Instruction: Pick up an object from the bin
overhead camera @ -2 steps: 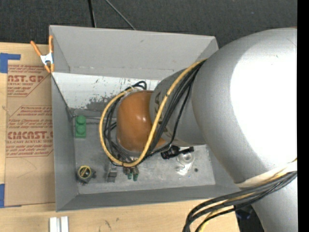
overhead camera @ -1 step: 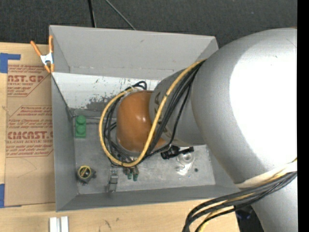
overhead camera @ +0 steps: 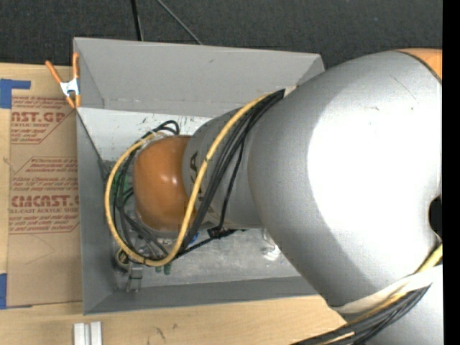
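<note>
Grey arm [overhead camera: 359,185], nearest at frame right, reaches into the bin [overhead camera: 194,70], with its orange wrist cover [overhead camera: 162,182] low at left centre. Whether the gripper [overhead camera: 129,264] is open or closed cannot be told, and any target lies hidden beneath it. Judged from this, the approach is about done, and grasp and lift remain.

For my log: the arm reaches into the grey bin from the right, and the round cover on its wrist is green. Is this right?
Not quite. The camera view shows the wrist cover is orange, not green. The rest is right.
</note>
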Robot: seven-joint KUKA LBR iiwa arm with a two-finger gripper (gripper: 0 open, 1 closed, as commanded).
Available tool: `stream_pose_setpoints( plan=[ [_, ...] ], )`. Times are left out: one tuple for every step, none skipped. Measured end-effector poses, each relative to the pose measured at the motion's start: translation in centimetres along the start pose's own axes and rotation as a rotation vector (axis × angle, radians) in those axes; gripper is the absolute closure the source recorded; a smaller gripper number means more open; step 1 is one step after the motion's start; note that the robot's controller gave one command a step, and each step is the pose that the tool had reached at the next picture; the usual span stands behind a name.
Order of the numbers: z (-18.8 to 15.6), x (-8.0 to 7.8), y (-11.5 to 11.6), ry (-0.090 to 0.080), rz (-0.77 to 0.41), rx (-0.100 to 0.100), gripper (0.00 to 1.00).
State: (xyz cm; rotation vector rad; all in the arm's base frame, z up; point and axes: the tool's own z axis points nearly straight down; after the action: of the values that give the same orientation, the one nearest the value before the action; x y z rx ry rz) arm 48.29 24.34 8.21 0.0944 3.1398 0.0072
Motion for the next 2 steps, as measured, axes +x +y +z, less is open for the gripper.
stream_pose_setpoints(
  plan=[
    [0.1,-0.1,-0.5,0.002,0.006,0.005,1.00],
    [-21.4,-3.1,-1.5,-0.009,-0.153,0.001,1.00]
  ],
)
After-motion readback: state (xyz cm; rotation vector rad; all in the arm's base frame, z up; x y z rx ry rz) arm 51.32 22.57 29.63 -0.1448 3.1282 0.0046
